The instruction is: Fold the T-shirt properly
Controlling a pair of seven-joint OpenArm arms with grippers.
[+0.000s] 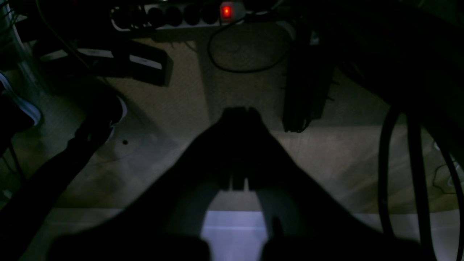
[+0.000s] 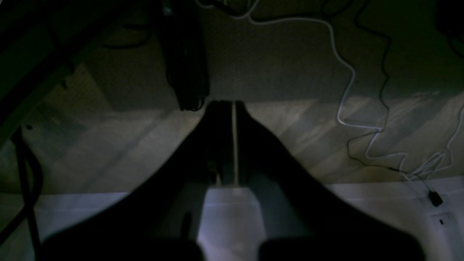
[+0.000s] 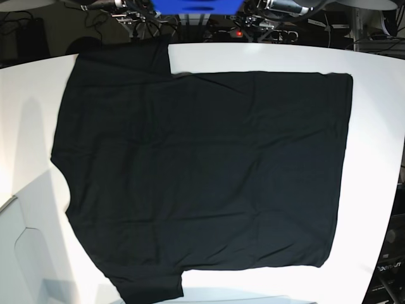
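The black T-shirt (image 3: pixel 202 171) lies spread flat on the white table (image 3: pixel 380 126), covering most of it. One sleeve is at the far left and one at the near left, and the straight hem is to the right. No print or tag shows. My left gripper (image 1: pixel 239 110) is shut and empty. It hangs over the floor beyond the table edge, away from the shirt. My right gripper (image 2: pixel 233 105) is also shut, with only a thin slit between its fingers, empty and over the floor. The shirt is in neither wrist view.
A power strip with a red light (image 1: pixel 226 11), dark boxes (image 1: pixel 145 65) and loose cables (image 2: pixel 344 90) lie on the floor behind the table. A blue object (image 3: pixel 196 6) and my grippers are just beyond the table's far edge.
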